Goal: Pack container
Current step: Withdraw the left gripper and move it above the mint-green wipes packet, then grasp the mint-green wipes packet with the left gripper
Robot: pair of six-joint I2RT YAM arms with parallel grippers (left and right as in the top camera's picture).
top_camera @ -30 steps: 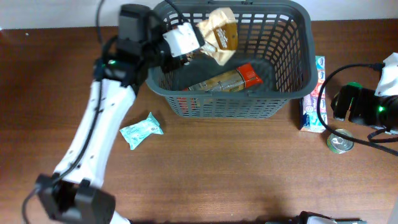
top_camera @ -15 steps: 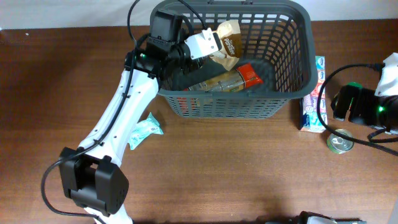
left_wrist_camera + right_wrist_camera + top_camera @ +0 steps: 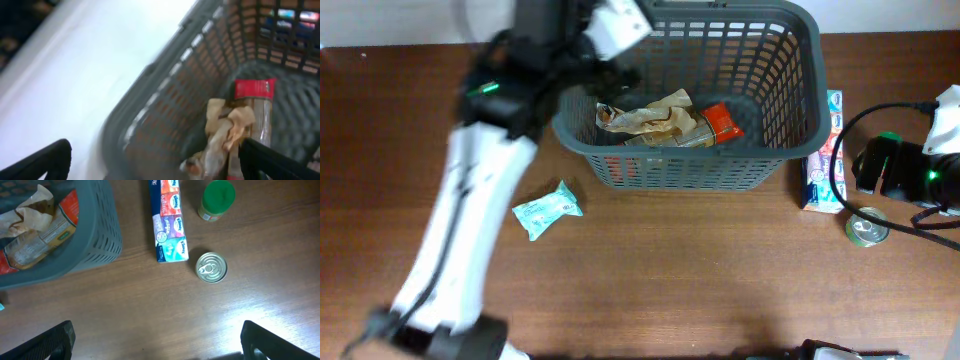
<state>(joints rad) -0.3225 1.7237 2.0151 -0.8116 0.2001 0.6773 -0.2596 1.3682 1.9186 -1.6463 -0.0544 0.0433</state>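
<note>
Brown wooden counter (image 3: 720, 280) runs across every view, with a pale wall beyond its far edge.

I see my left claw (image 3: 155, 165) spread wide, both dark fingertips at the bottom corners of its wrist view and nothing between them. It touches nothing. Just below and ahead of it sits the large dark grey plastic basket with slotted lattice walls (image 3: 790, 150). A crumpled tan paper bag (image 3: 650, 115) lies inside on a clear-wrapped packet with a red end (image 3: 720, 122).

My right claw (image 3: 160, 345) is also spread wide and empty, over bare wood. The basket stands ahead of it to the left. A long printed tissue box (image 3: 169, 220) is straight ahead, a small round tin can (image 3: 210, 267) is nearer and slightly right, and a green-lidded jar (image 3: 217, 200) is farther off. A teal wipe packet (image 3: 548, 210) lies on the counter well behind the left claw.

The left arm is smeared by motion overhead, so I cannot read its claw there. The left wrist view is blurred too, and the basket's far rim is cut off at the overhead frame's top edge.

Half a second ago the left claw pinched the tan bag above the basket. Now the bag is down inside and the claw has let go and pulled away.
</note>
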